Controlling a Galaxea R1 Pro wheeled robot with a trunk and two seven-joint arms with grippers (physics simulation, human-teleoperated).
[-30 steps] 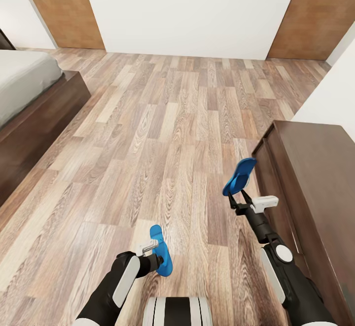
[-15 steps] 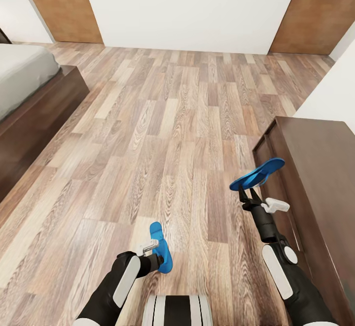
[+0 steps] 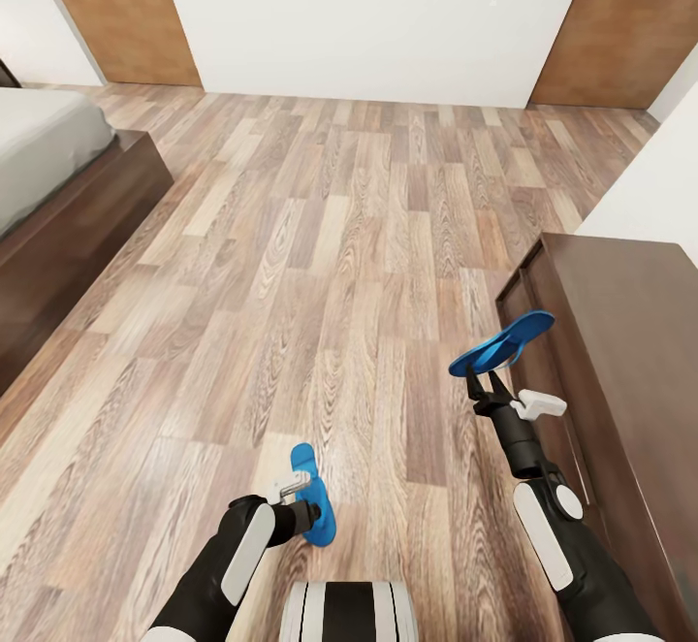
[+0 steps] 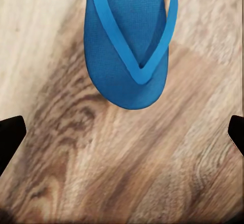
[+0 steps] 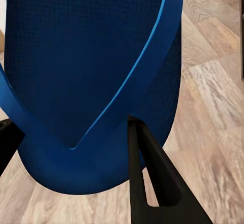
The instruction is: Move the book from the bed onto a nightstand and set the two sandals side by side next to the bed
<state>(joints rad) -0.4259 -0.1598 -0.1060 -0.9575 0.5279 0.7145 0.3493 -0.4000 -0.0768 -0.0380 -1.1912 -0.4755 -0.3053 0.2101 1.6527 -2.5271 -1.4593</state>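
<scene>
**Right sandal held above the floor, left one lying on it, bed to my left**

1. Floor (image 3: 320,235): grey-brown wood planks run from my base to the white wall (image 3: 378,21), which has a brown door (image 3: 116,12) at its left end and another at its right.

2. Bed (image 3: 58,196): it stands on the floor at my left, dark wooden frame, pale mattress on top. All positions below are given relative to the bed.

3. Dresser (image 3: 620,370): a dark brown cabinet, well apart from the bed, across the open floor on my right side.

4. Right sandal (image 3: 502,341): far from the bed, just beside the dresser's front edge, raised off the floor with its sole roughly level. My right gripper (image 3: 483,378) is clamped on its strap from below; in the right wrist view one dark finger (image 5: 147,183) passes under the strap where it meets the sole (image 5: 91,82).

5. Left sandal (image 3: 312,497): nearer the bed than the right one, yet still well apart from it, close to my base. My left gripper (image 3: 302,511) is open above it. In the left wrist view the sandal (image 4: 129,46) lies on the planks.
</scene>
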